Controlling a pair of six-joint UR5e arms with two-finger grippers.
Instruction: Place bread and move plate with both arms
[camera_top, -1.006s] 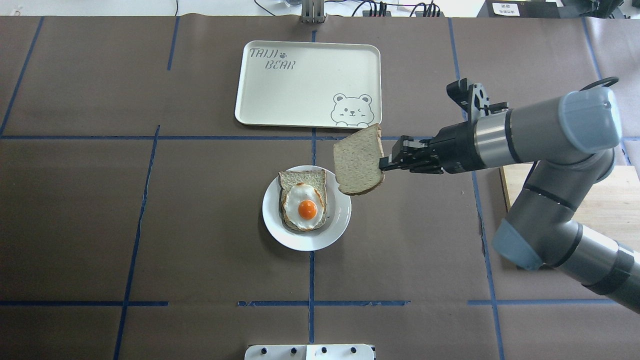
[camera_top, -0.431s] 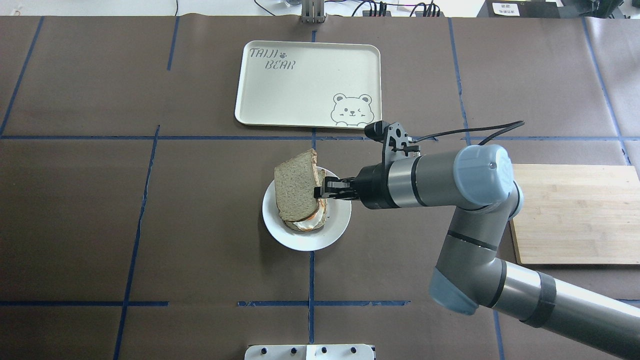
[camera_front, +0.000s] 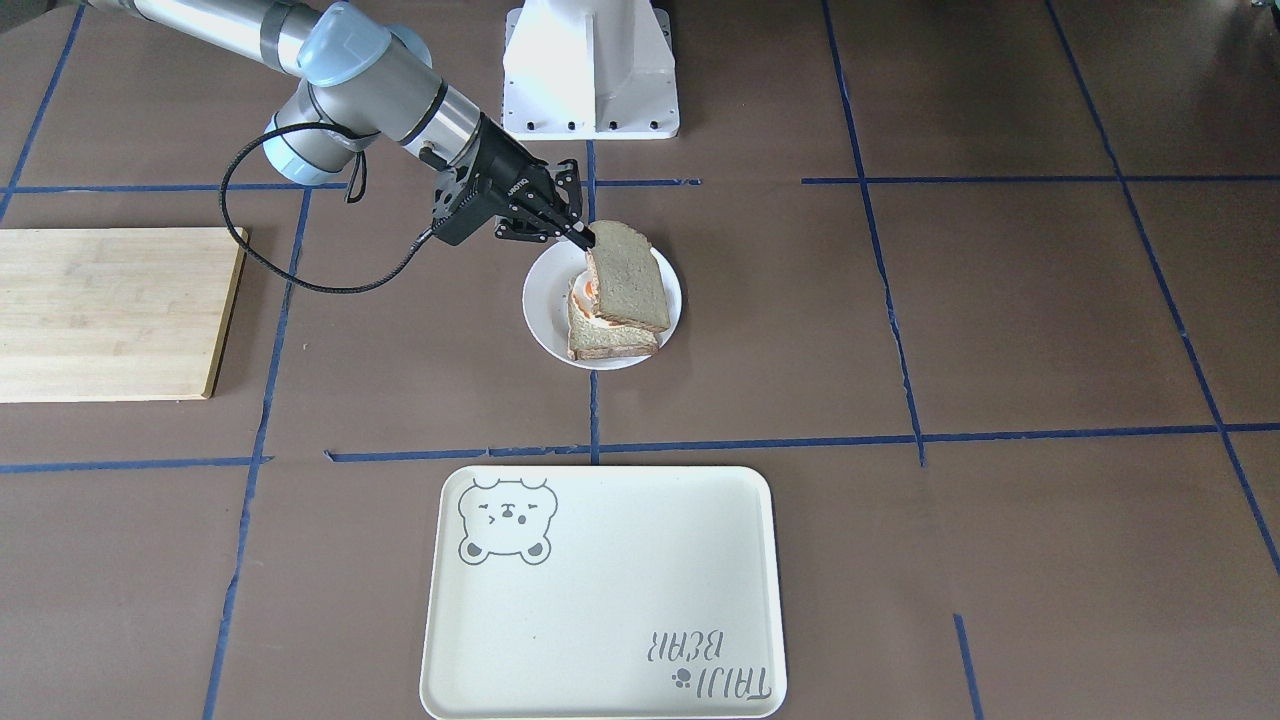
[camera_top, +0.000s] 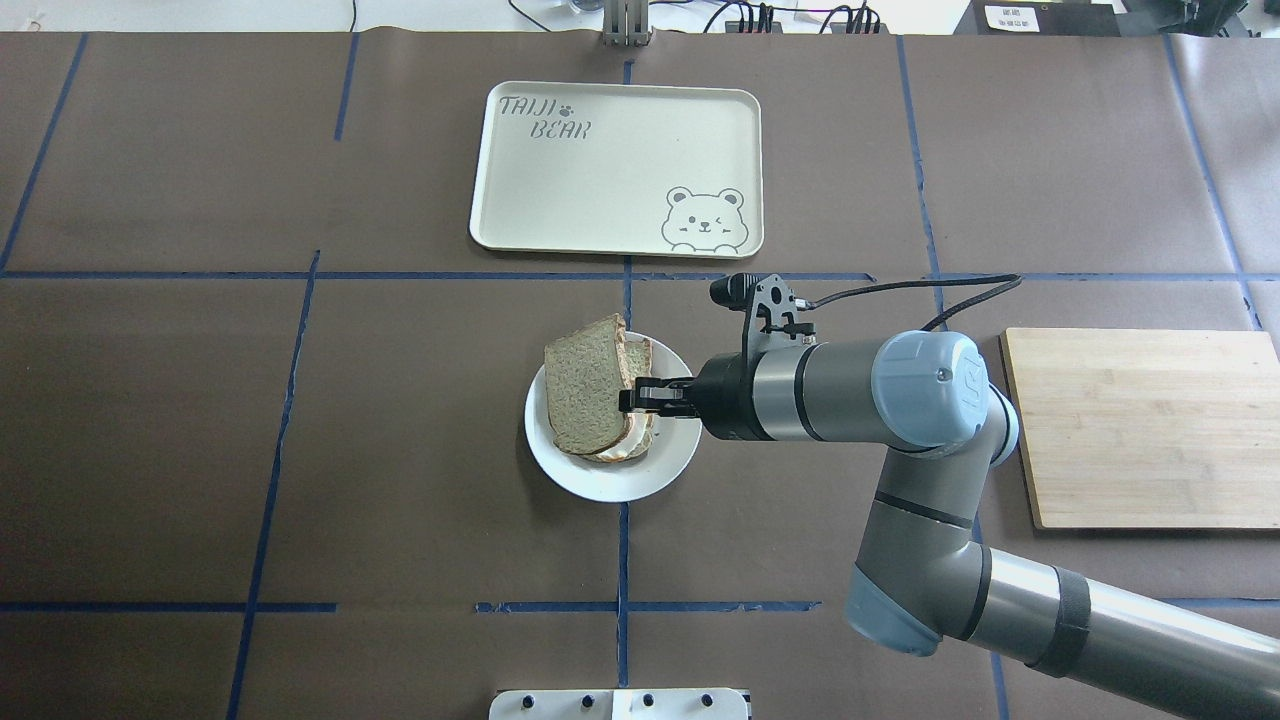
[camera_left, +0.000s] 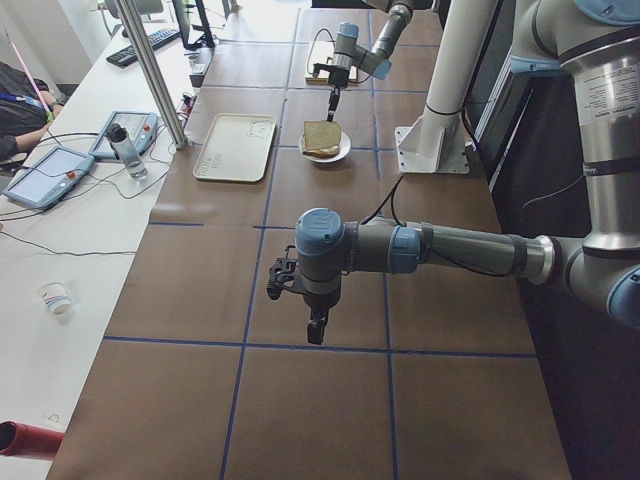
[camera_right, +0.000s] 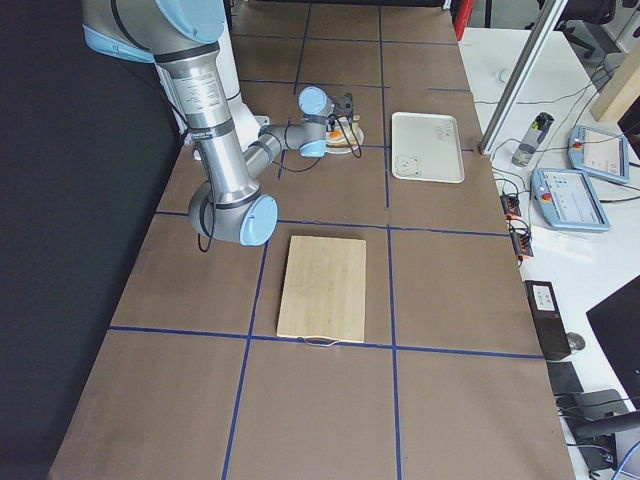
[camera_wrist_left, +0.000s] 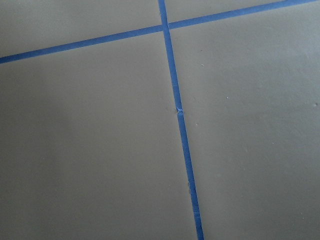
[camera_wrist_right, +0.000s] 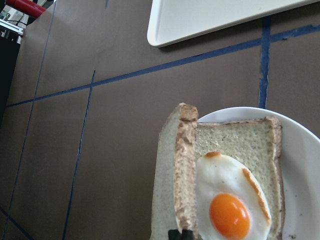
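Note:
My right gripper (camera_top: 628, 398) is shut on the right edge of the bread (camera_top: 585, 386), a speckled wholemeal slice. It holds the slice tilted, leaning over the paler slice with the fried egg (camera_wrist_right: 230, 215) on the white plate (camera_top: 610, 482). In the front-facing view the bread (camera_front: 625, 280) covers most of the egg slice (camera_front: 610, 343), with the gripper (camera_front: 585, 237) at its back corner. The right wrist view shows the bread's crust (camera_wrist_right: 185, 175) edge-on beside the egg. My left gripper (camera_left: 315, 330) hangs over bare table far from the plate; I cannot tell if it is open.
A cream bear tray (camera_top: 615, 165) lies beyond the plate. A wooden cutting board (camera_top: 1140, 425) lies to the right. The white pedestal base (camera_front: 590, 70) stands at the robot's side of the table. The left wrist view shows only brown table with blue tape lines.
My right arm carried the bread left and down, from beside the plate to over the egg slice. The bread now leans lower and covers most of the egg.

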